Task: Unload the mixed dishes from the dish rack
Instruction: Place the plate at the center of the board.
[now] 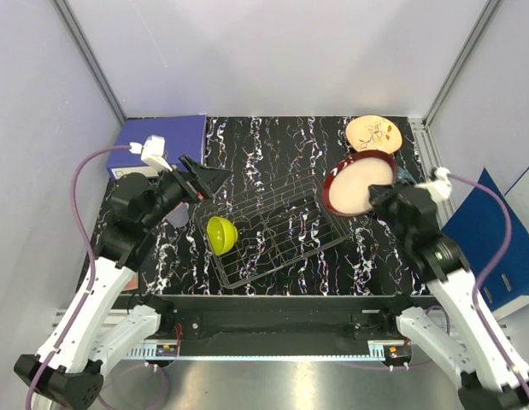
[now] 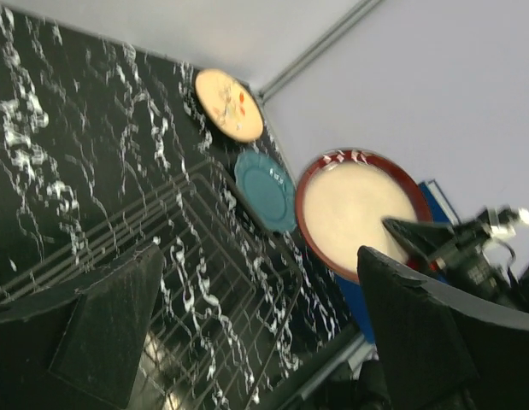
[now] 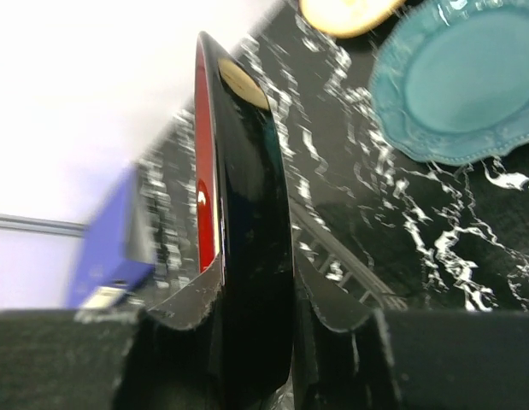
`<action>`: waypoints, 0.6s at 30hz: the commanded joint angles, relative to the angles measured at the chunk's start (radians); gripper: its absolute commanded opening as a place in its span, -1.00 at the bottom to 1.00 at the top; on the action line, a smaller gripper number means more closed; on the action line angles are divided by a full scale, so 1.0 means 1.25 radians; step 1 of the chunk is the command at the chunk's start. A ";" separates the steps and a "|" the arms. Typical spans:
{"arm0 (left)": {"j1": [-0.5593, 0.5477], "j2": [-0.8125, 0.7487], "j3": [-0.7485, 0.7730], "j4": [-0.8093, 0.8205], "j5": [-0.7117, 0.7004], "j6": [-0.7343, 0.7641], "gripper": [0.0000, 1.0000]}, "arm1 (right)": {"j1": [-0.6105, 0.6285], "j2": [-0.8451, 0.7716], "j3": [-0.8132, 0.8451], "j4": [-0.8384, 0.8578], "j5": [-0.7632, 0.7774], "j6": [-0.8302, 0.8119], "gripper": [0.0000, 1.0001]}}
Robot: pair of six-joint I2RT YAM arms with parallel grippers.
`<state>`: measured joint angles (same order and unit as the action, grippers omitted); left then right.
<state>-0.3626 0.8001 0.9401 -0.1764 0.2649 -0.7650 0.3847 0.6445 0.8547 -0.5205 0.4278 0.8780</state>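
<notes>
The wire dish rack [image 1: 277, 229] lies in the middle of the black marbled table. A small yellow-green bowl [image 1: 221, 235] sits in its left end. My right gripper [image 1: 380, 196] is shut on the rim of the cream bowl with a dark red outside [image 1: 358, 183] and holds it tilted on edge, right of the rack; in the right wrist view the bowl [image 3: 247, 196] stands between my fingers [image 3: 185, 299]. The teal plate [image 2: 265, 190] and the cream plate with orange flowers lie on the table at the back right. My left gripper [image 1: 204, 179] is open and empty above the rack's left back corner.
A blue box [image 1: 161, 137] stands at the back left corner. A blue ring binder [image 1: 495, 248] lies off the table's right edge. A lavender object [image 1: 175, 219] shows partly under my left arm. Grey walls close in the back and sides.
</notes>
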 commanded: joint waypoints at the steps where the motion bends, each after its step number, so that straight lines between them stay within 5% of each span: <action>1: 0.002 -0.020 -0.027 0.017 0.060 -0.004 0.98 | -0.035 0.192 0.121 0.200 -0.055 0.004 -1.00; 6: 0.002 -0.062 -0.038 -0.027 0.029 0.035 0.98 | -0.187 0.433 0.226 0.401 -0.265 0.071 -1.00; 18: 0.002 -0.055 -0.088 -0.044 0.014 0.067 0.98 | -0.256 0.914 0.505 0.651 -0.602 0.161 -1.00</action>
<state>-0.3626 0.7219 0.8597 -0.2539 0.2855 -0.7029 0.0639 1.6760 1.3365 0.0051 -0.0849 0.9874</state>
